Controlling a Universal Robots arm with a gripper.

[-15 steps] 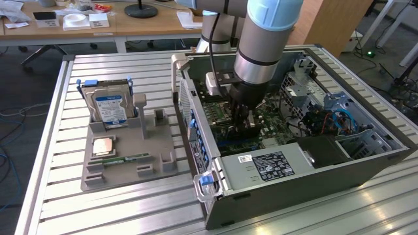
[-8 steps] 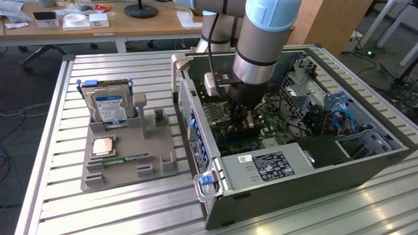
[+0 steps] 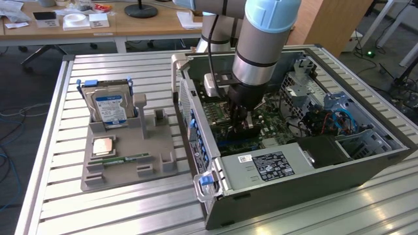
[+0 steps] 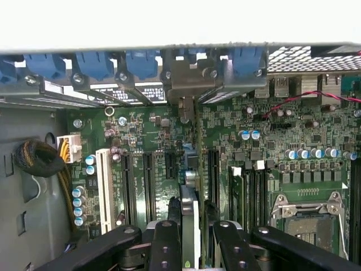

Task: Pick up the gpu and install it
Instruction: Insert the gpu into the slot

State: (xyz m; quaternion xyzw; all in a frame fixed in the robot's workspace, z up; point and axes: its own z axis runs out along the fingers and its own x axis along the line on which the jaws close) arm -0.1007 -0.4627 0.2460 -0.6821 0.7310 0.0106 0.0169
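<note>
Tool (image 4: 190, 237) holding the gpu (image 4: 190, 212) edge-on, low inside the open computer case (image 3: 313, 171).

Its fingers (image 4: 164, 245) are closed halfway on the thin card's upper edge, above the motherboard (image 4: 271, 147) slots. I judge the card light and stiff but fragile, best held by its bare edges. Beside the case, the hard drive (image 3: 109, 108) stands in a grey tray (image 3: 153, 164) on the table (image 3: 58, 205).

The robot arm (image 3: 260, 41) is a thick cylinder of brushed grey metal with a pale blue plastic cap at its joint and a thin black band round the lower segment. A black cable runs down beside it. Below sits a black wrist block and the black gripper (image 4: 192, 237), its linkage arms matte black and fastened with round silver-grey screws.
</note>
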